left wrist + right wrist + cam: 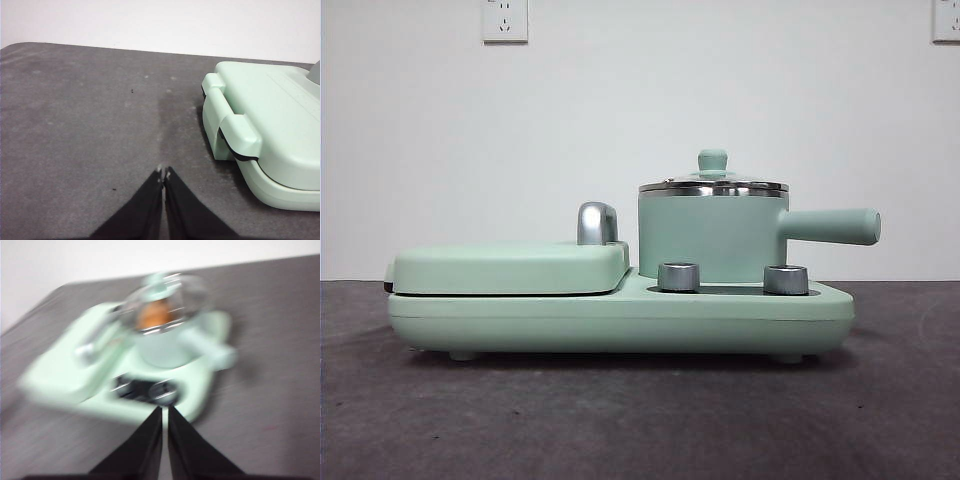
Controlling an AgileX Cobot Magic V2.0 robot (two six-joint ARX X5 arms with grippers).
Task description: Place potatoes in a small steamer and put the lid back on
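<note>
a: where do the grippers stand?

b: the right gripper [164, 409] hangs clenched and empty, its two black jaws pressed tip to tip, above the tabletop off the knob side of the mint-green cooker base [620, 318]. its wrist picture is smeared, so fine detail is lost. the left gripper [164, 173] is clenched on nothing too, over bare grey tabletop [75, 125] off the end of the cooker where the flat griddle cover [270, 115] lies closed.

a: and the task's things?

b: the small steamer [710, 238] sits on the base beside the griddle cover, behind the two steel knobs [679, 276], with its straight handle [832, 227] reaching out past the base's end. the glass lid [713, 186] rests level on the steel rim, green lid knob [712, 159] up. through the glass, in the right wrist view, an orange-brown lump shows inside the pot; blurred as it is, i take it for the potato [152, 315].

a: so which step is in hand?

b: by my reading, none remains: potato in, lid seated. neither gripper touches anything.

a: what does the next move call for?

b: only keeping both arms well clear of the handle and the lid knob, so a stray brush doesn't shift the lid.
</note>
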